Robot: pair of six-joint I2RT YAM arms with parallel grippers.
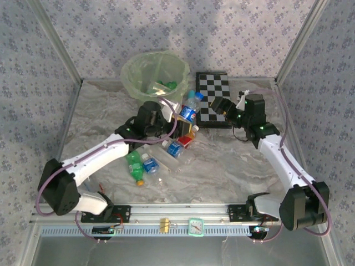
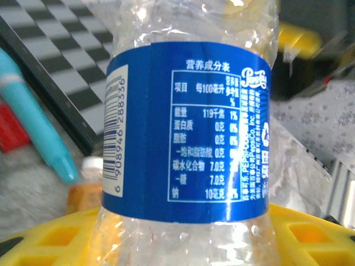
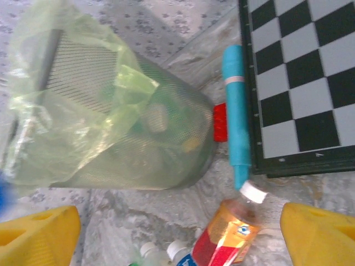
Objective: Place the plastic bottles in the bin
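bin [image 1: 133, 71] is sitting just beyond the left gripper [image 1: 173, 112] that's clamping a blue-label bottle [image 2: 188, 133]; right gripper [image 3: 178, 235] is hanging open.

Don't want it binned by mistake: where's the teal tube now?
In the right wrist view, the teal tube lies along the checkerboard's left edge, with the red block beside it on the bin side.

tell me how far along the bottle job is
Done: a few green bottles lie inside the bin. In hand: the left hand grips a clear blue-labelled bottle; the right hand is open and empty. Left: a green bottle, smaller blue-labelled bottles and an orange bottle lie on the table.
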